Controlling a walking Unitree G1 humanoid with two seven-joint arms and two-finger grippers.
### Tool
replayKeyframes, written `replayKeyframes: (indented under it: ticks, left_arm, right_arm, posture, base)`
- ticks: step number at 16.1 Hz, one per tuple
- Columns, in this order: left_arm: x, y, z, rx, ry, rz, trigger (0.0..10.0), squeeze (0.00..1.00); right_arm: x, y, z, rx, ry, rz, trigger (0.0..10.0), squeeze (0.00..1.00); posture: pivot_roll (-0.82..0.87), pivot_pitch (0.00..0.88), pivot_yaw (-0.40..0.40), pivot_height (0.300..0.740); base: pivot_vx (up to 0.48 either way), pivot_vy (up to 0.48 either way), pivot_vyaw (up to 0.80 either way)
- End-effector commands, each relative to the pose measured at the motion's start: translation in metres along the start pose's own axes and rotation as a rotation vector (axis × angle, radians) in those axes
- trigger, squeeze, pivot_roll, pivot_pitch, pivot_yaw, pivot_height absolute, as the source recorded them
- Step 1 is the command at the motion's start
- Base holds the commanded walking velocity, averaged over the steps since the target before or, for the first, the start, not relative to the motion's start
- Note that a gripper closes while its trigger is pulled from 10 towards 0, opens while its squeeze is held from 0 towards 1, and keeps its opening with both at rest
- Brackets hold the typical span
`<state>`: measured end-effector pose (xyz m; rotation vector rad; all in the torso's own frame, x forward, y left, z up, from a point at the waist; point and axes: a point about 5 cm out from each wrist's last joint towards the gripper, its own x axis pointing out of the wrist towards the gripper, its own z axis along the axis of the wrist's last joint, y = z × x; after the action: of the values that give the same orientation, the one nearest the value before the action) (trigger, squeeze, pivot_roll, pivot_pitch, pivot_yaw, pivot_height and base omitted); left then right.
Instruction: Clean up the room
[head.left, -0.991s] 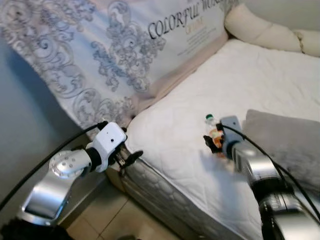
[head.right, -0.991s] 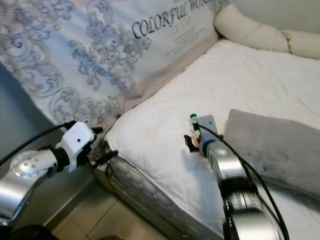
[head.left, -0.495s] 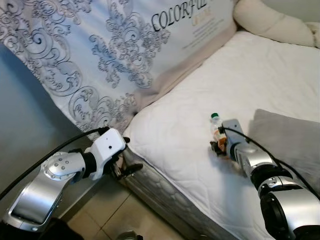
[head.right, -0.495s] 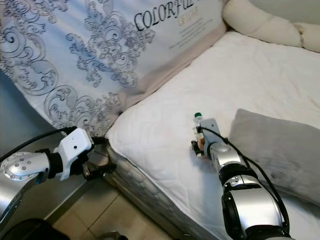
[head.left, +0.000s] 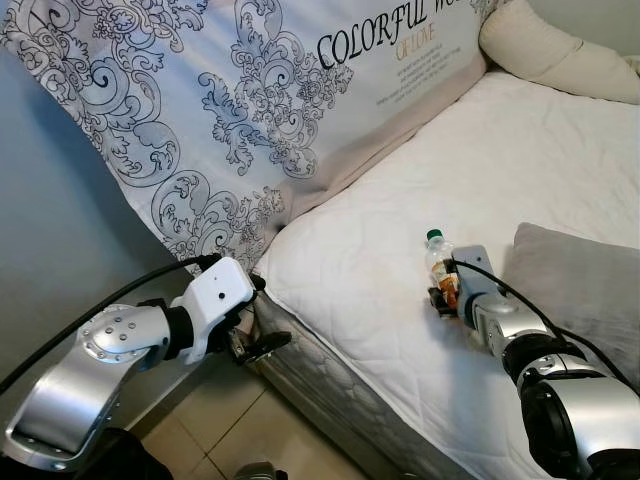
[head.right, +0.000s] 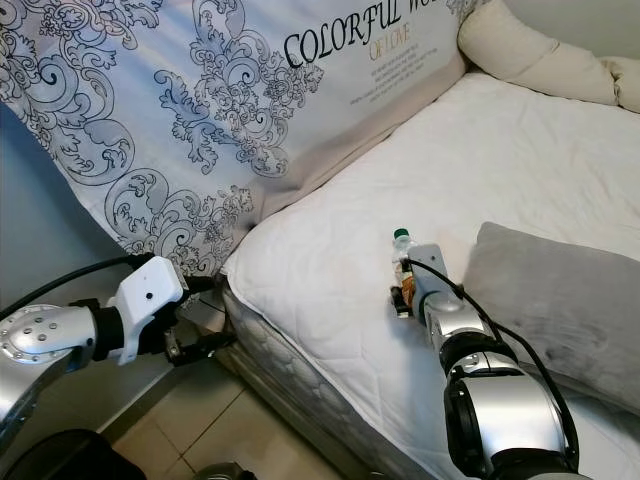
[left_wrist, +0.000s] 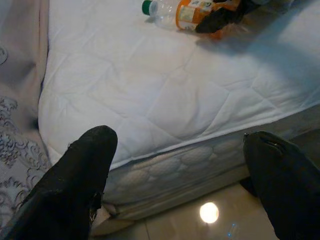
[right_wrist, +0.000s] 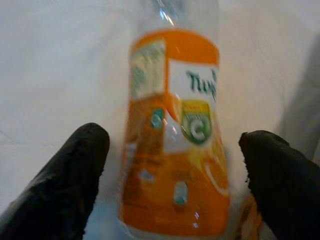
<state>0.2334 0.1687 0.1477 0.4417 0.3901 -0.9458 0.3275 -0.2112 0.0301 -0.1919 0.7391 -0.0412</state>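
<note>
White quilted bedding covers the bed (head.left: 400, 220), which runs from a tiled floor (head.left: 215, 430) up to a large patterned cushion (head.left: 230, 110) printed with "COLORFUL", with cream pillows (head.left: 545, 55) at the far end and a grey pillow (head.left: 590, 290) lying on the mattress to the robot's right. A small plastic bottle (head.left: 439, 268) with a green cap and an orange label lies on the mattress near the bed's front edge, just beside the grey pillow. The right gripper (head.left: 447, 297) reaches to it along the mattress; in the right wrist view its two black fingers (right_wrist: 65, 185) stand wide apart on either side of the bottle's label end, the jaws open and not touching it. The left gripper (head.left: 258, 345) hangs off the bed's corner above the floor, and in the left wrist view its fingers (left_wrist: 75, 185) are also spread wide with nothing between them, looking across the mattress edge toward the bottle. Compared with a second ago, the whole scene has shifted as the camera moved; the right arm has stretched further forward, so the bottle now sits between its fingers, while the left gripper has stayed at about the same height beside the bed frame.
</note>
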Motion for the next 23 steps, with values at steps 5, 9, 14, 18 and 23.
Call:
replayKeyframes:
  ticks: [5,9,14,18,23]
  left_arm:
    - [-0.016,-0.002,0.003,-0.001,0.028,0.005,10.0,0.0]
    - [-0.017,-0.003,0.003,-0.005,0.037,-0.006,10.0,0.0]
    - [-0.012,-0.01,-0.003,-0.04,0.03,0.003,10.0,0.0]
    - [-0.007,-0.005,-0.008,-0.105,-0.019,0.136,10.0,0.0]
    - [0.007,0.003,-0.019,-0.191,-0.037,0.365,10.0,0.0]
  right_arm:
    - [0.0,0.0,-0.006,0.071,0.022,-0.025,0.8,0.0]
    - [0.0,0.001,-0.01,0.125,0.037,-0.025,0.0,0.0]
    - [0.0,0.001,-0.008,0.251,0.017,0.011,0.0,0.0]
    - [-0.001,-0.003,0.012,0.372,-0.095,0.104,0.0,0.0]
    - [-0.014,-0.004,0.028,0.389,-0.301,0.244,0.0,0.0]
  posture:
    - [0.19,0.072,0.054,0.74]
    - [0.18,0.069,0.064,0.74]
    - [0.12,0.0,0.072,0.74]
    - [0.06,0.0,0.08,0.74]
    - [-0.03,0.0,0.095,0.74]
  base:
    - [0.0,0.0,0.0]
    - [0.0,0.0,0.0]
    - [0.0,0.0,0.0]
    - [0.0,0.0,0.0]
    - [0.0,0.0,0.0]
